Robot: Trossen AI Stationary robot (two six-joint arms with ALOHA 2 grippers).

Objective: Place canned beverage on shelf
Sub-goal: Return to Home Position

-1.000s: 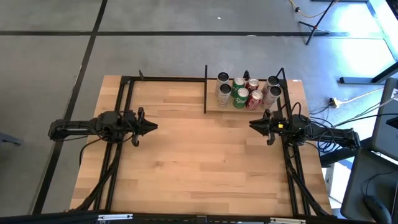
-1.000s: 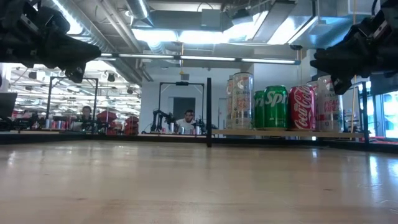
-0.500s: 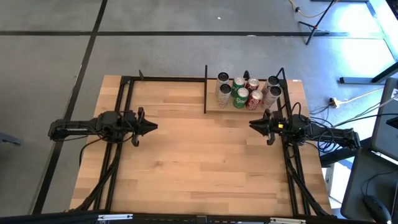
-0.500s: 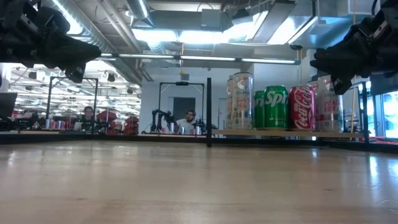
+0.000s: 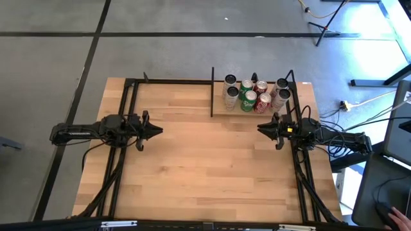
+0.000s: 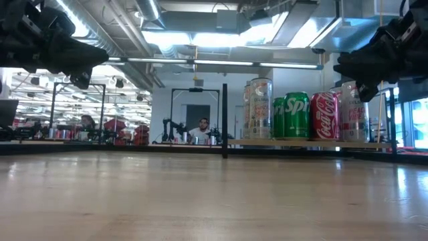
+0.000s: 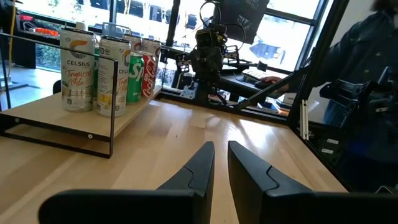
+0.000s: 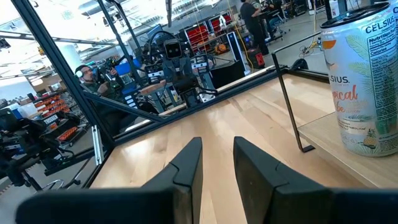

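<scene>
Tabletop [image 5: 205,168] lies under left hand [image 5: 158,131] and right hand [image 5: 260,128], both level, facing inward, narrowly parted, empty.

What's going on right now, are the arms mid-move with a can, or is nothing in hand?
Nothing is in hand. The left end effector and the right end effector both hang empty above the table, one at each side, fingers slightly apart. The cans stand upright in a cluster on the shelf, on the right arm's side of the table.
</scene>
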